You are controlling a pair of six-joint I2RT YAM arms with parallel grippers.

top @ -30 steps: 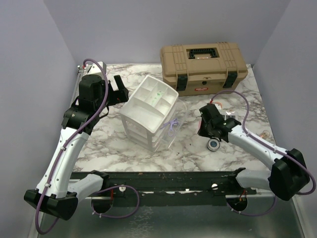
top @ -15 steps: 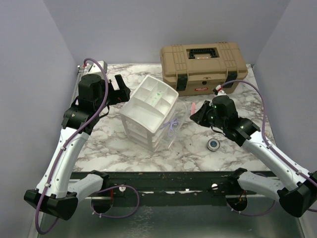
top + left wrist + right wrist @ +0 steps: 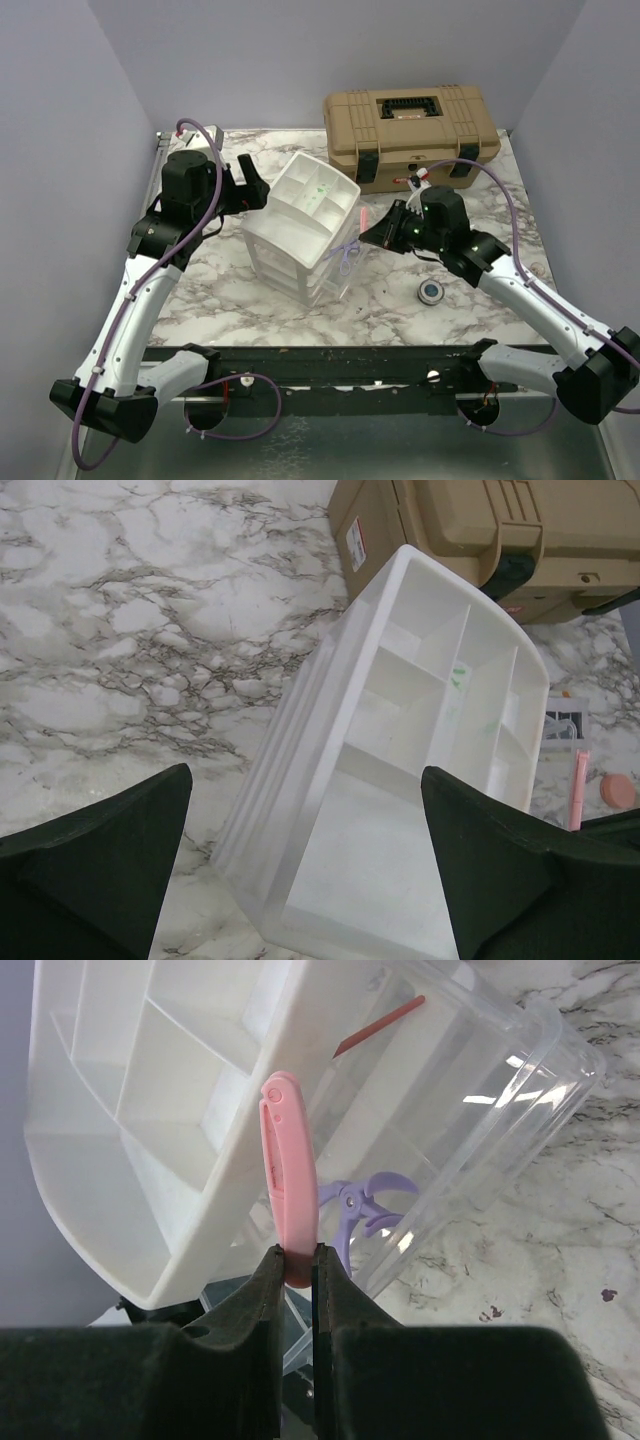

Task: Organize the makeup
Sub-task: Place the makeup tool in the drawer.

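Observation:
My right gripper (image 3: 378,230) is shut on a slim pink stick (image 3: 289,1185), also seen in the top view (image 3: 362,218), and holds it upright at the right edge of the white drawer unit (image 3: 300,212). The unit's clear drawer (image 3: 470,1080) is pulled out and holds a thin red pencil (image 3: 378,1025) and a purple hinged tool (image 3: 366,1203). A round blue-centred compact (image 3: 431,291) lies on the table to the right. A pink disc (image 3: 620,790) lies beyond the unit. My left gripper (image 3: 246,182) is open and empty just left of the unit's top tray (image 3: 400,680).
The tan toolbox (image 3: 410,135) stands shut at the back, just behind the drawer unit. The top tray has several empty compartments (image 3: 170,1070). Grey walls close in the marble table (image 3: 210,290) on three sides.
My right gripper has risen from beside the compact and carried the pink stick left to the drawer unit. My left gripper has shifted slightly right toward the unit.

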